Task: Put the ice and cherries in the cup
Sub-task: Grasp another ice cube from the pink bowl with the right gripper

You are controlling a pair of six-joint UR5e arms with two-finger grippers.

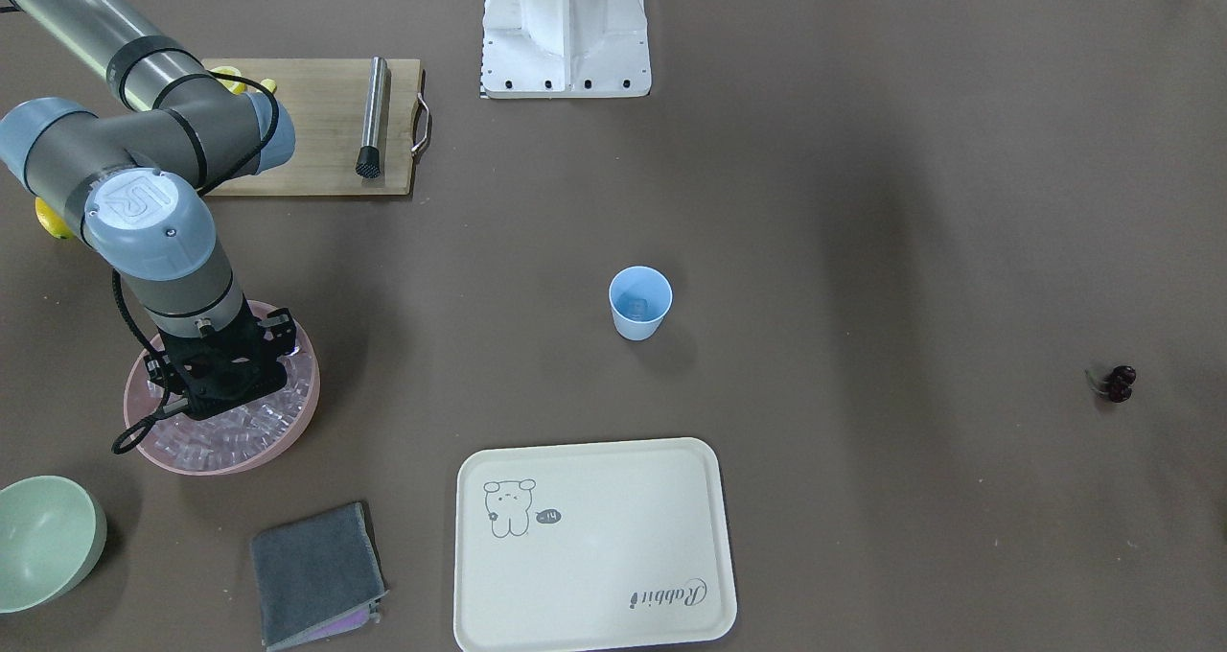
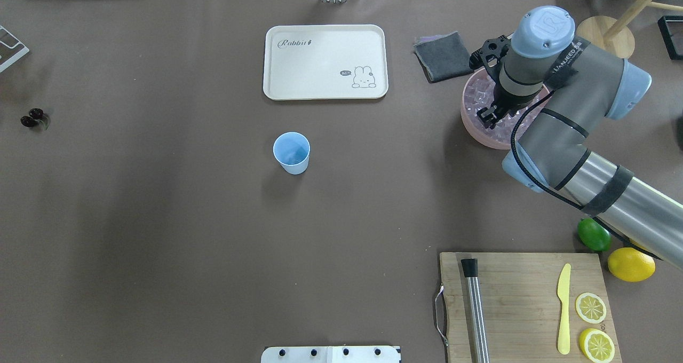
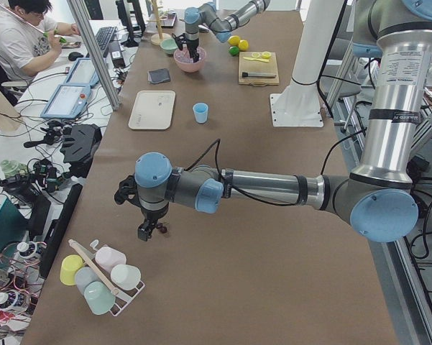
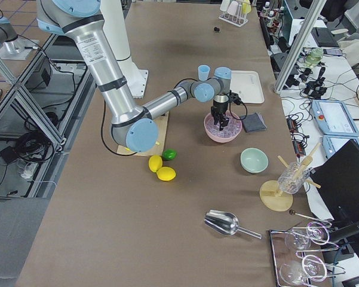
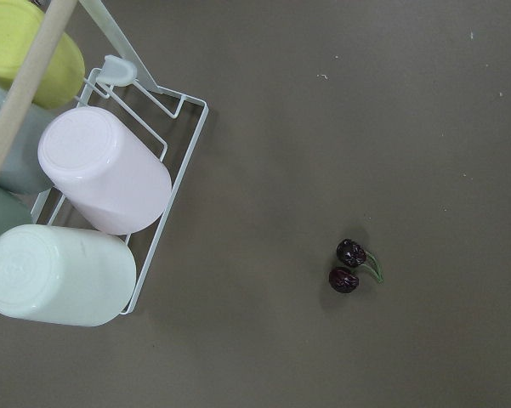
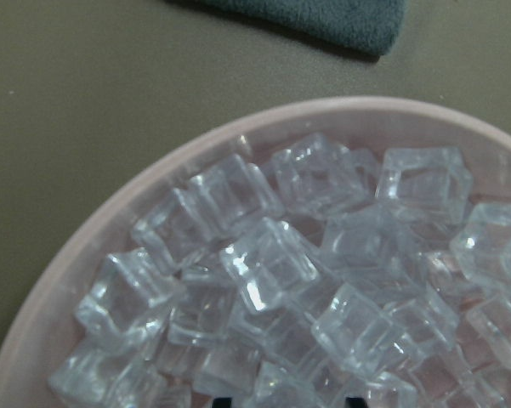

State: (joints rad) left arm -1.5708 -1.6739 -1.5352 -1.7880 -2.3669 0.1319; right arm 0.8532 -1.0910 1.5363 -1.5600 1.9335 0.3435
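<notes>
Ice (image 6: pixel 268 263) beneath right pincer (image 2: pixel 489 116), tips apart; left pincer (image 3: pixel 145 231) near cherries (image 5: pixel 351 253), cannot tell

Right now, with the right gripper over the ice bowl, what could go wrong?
The ice is heaped tight in the pink bowl; the right gripper may squeeze a slick cube out over the rim. The cherries are small and lie flat near the cup rack, so the left gripper might miss them. The cup looks light and could tip.
</notes>
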